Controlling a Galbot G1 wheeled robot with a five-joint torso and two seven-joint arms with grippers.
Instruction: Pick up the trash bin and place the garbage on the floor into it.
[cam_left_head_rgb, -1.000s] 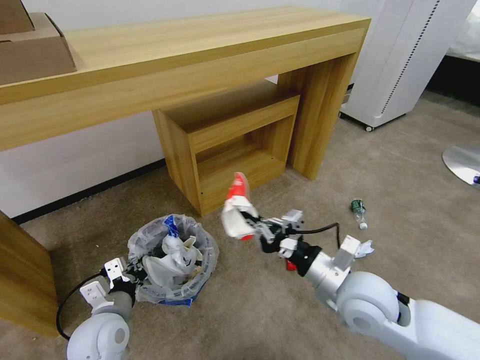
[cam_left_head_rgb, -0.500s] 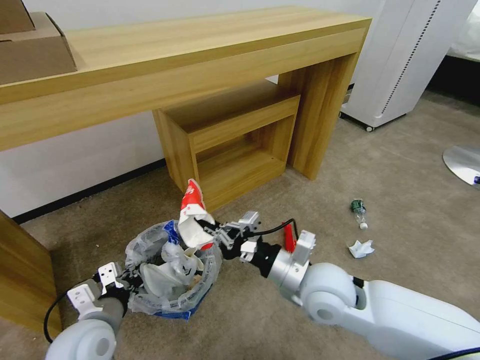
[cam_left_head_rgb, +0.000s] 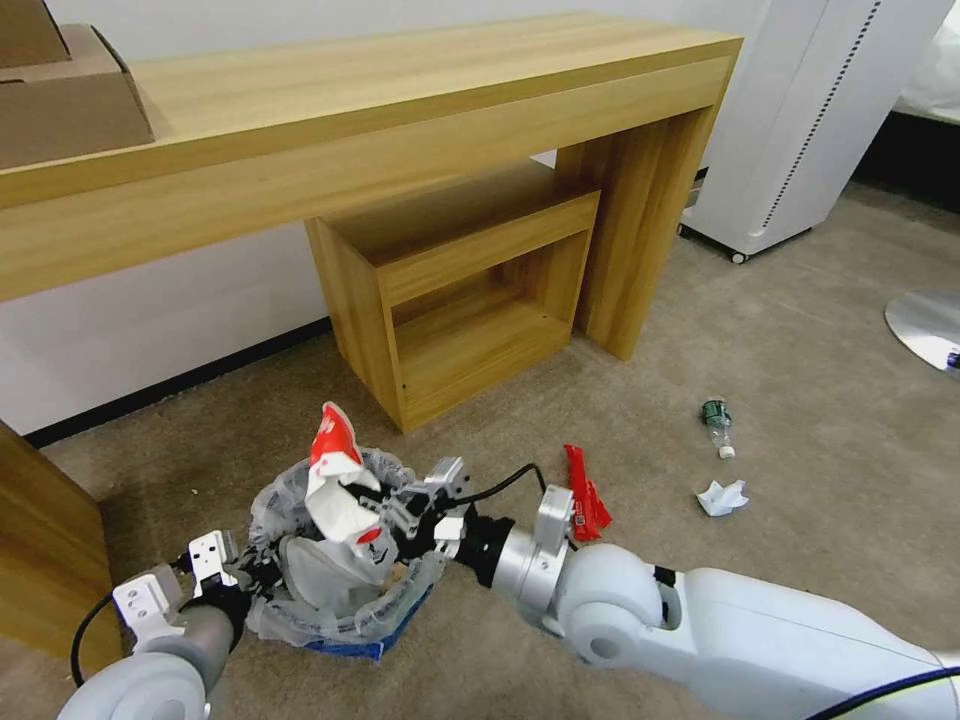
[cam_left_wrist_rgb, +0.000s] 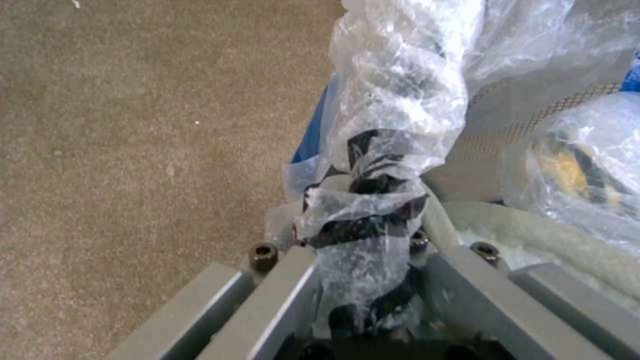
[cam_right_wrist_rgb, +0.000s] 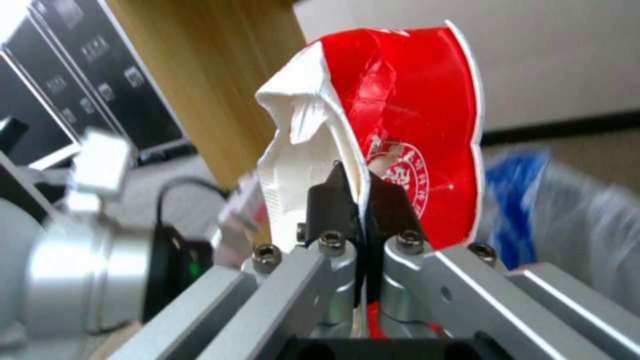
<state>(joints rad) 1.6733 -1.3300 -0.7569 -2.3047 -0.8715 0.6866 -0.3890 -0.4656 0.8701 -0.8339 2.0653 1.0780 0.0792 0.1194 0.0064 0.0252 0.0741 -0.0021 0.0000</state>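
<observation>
Small round blue trash bin (cam_left_head_rgb: 345, 590) with crinkled clear liner is sitting on the carpet, holding white crumpled litter — left gripper (cam_left_head_rgb: 262, 573) clamping its rim. Right gripper (cam_left_head_rgb: 385, 512), pinching a red-and-white wrapper (cam_left_head_rgb: 335, 490), has moved over the bin from a second ago.

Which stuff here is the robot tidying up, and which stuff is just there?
For the job:
- trash bin, rim held by the left pincer
- red and white wrapper, held over the bin by the right pincer
- red wrapper, small bottle and crumpled paper on the floor

Just there:
- wooden desk
- cardboard box
</observation>
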